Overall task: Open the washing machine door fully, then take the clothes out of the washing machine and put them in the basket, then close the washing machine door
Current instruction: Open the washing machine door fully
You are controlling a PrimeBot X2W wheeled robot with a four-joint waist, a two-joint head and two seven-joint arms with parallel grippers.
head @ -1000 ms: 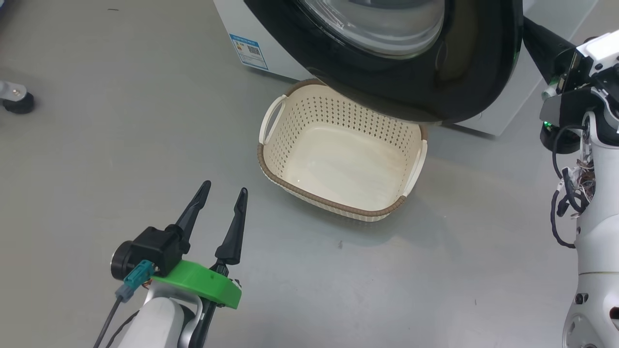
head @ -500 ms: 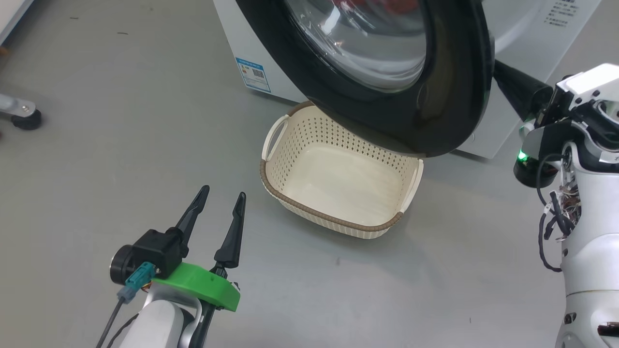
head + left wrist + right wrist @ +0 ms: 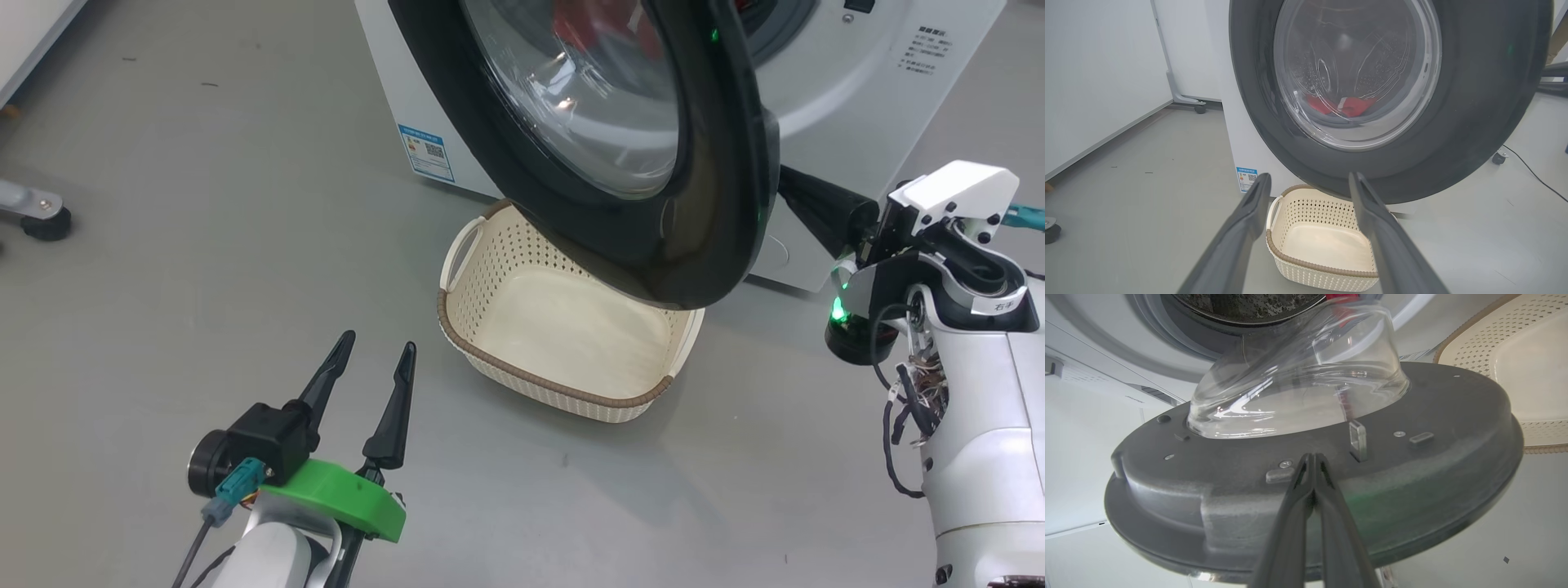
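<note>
Door (image 3: 718, 204) partly open, overhanging basket (image 3: 490, 359) | right gripper (image 3: 1312, 457) clenched empty, tips at door's inner face | left gripper (image 3: 378, 343) spread, well apart from door | clothes (image 3: 1339, 106) seen through glass

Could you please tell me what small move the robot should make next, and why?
Probably swing the door wider with the shut right claw, whose tips seem to touch its inner face. The door stands only partly open, hanging over the empty basket, and the red clothes lie in the drum.
</note>
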